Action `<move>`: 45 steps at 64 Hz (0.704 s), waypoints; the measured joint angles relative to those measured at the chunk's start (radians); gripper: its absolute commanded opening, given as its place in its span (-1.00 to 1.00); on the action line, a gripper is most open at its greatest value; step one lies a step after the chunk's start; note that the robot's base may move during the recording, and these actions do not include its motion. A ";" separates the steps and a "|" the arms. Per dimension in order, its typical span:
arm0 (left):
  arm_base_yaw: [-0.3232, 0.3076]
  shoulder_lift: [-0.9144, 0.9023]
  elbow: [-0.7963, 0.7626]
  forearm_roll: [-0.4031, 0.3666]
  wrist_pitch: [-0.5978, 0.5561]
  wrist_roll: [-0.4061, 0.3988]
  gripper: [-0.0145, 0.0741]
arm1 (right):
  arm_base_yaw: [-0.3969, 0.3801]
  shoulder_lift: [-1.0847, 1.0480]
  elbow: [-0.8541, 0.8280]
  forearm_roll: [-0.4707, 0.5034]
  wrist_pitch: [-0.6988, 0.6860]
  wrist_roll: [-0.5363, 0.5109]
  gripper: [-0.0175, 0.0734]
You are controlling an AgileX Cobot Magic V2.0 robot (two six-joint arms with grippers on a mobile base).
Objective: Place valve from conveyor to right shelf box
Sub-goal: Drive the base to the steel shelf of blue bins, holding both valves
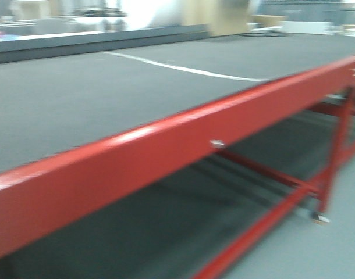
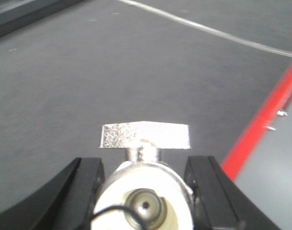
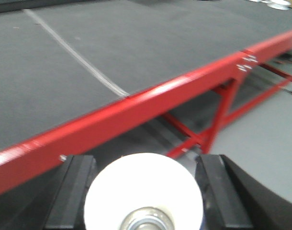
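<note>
Valve (image 2: 143,191), small, silver metal, with a flat side lever and a white plastic end cap, sits pinched between the black fingers (image 2: 91,182) of my left gripper (image 2: 146,165). That arm holds the valve above the wide dark grey woven conveyor belt (image 2: 64,72), aimed across it, with the red metal edge rail (image 1: 166,145) off to its right. My right gripper (image 3: 145,160) hangs outside the rail, facing the red frame legs; its fingers (image 3: 76,191) press against a white round cap with a metal centre (image 3: 143,187). I cannot tell what part it belongs to.
</note>
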State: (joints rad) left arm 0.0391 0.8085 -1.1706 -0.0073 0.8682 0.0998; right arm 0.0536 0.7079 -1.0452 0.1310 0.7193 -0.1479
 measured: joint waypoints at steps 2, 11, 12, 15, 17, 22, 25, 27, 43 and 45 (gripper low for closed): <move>0.000 0.000 0.000 0.000 0.000 0.000 -0.92 | 0.000 0.000 0.000 0.000 0.000 0.000 -0.95; 0.000 0.000 0.000 0.000 0.000 0.000 -0.92 | 0.000 0.000 0.000 0.000 0.000 0.000 -0.95; 0.000 0.000 0.000 0.000 0.000 0.000 -0.92 | 0.000 0.000 0.000 0.000 0.000 0.000 -0.95; 0.000 0.000 0.000 0.000 0.000 0.000 -0.92 | 0.000 0.000 0.000 0.000 0.000 0.000 -0.95; 0.000 0.000 0.000 0.000 0.000 0.000 -0.92 | 0.000 0.000 0.000 0.000 0.000 0.000 -0.95; 0.000 0.000 0.000 0.000 0.000 0.000 -0.92 | 0.000 0.000 0.000 0.000 0.000 0.000 -0.95; 0.000 0.000 0.000 0.000 0.000 0.000 -0.92 | 0.000 0.000 0.000 0.000 0.000 0.000 -0.95; 0.000 0.000 0.000 0.000 0.000 0.000 -0.92 | 0.000 0.000 0.000 0.000 0.000 0.000 -0.95; 0.000 0.000 0.000 -0.002 0.000 0.000 -0.92 | 0.000 0.000 0.000 0.000 0.000 0.000 -0.95; 0.000 0.000 0.000 -0.002 0.000 0.000 -0.92 | 0.000 0.000 0.000 0.000 0.000 0.000 -0.95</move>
State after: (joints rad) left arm 0.0391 0.8085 -1.1706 -0.0092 0.8682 0.0998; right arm 0.0536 0.7079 -1.0452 0.1310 0.7193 -0.1479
